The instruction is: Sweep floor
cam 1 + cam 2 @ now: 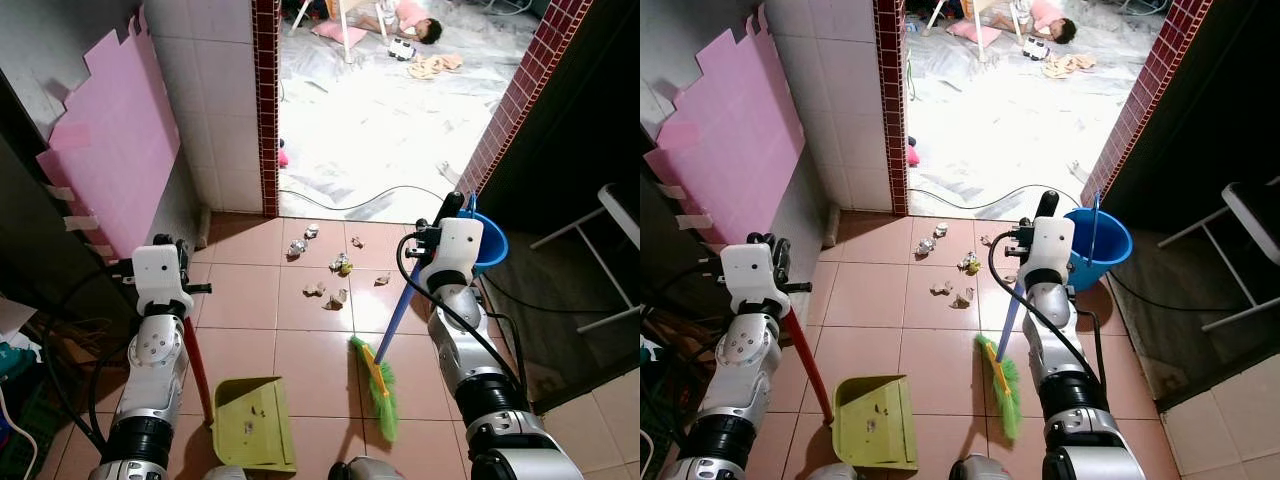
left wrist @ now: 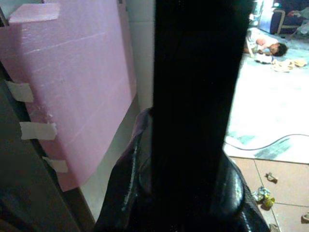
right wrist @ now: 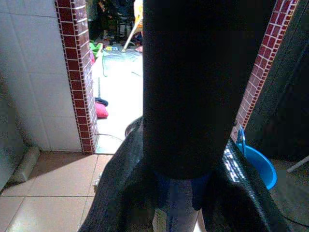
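My right gripper (image 1: pixel 447 214) is shut on the blue handle (image 1: pixel 398 305) of a broom. Its green bristles (image 1: pixel 380 388) rest on the pink tile floor in front of me. In the right wrist view the blue handle (image 3: pixel 176 205) shows between the black fingers. My left gripper (image 1: pixel 172 250) is shut on the red handle (image 1: pixel 197 368) of a yellow-green dustpan (image 1: pixel 252 420), which sits on the floor at my left. Scraps of litter (image 1: pixel 332 272) lie scattered on the tiles just beyond the broom, short of the doorway.
A blue bucket (image 1: pixel 491 242) stands right behind my right arm. A pink foam board (image 1: pixel 115 150) leans on the left wall. Red tile strips (image 1: pixel 266 100) frame a doorway; a cable (image 1: pixel 360 203) crosses its threshold. A person (image 1: pixel 415 25) lies far inside. A white rack (image 1: pixel 612 250) stands right.
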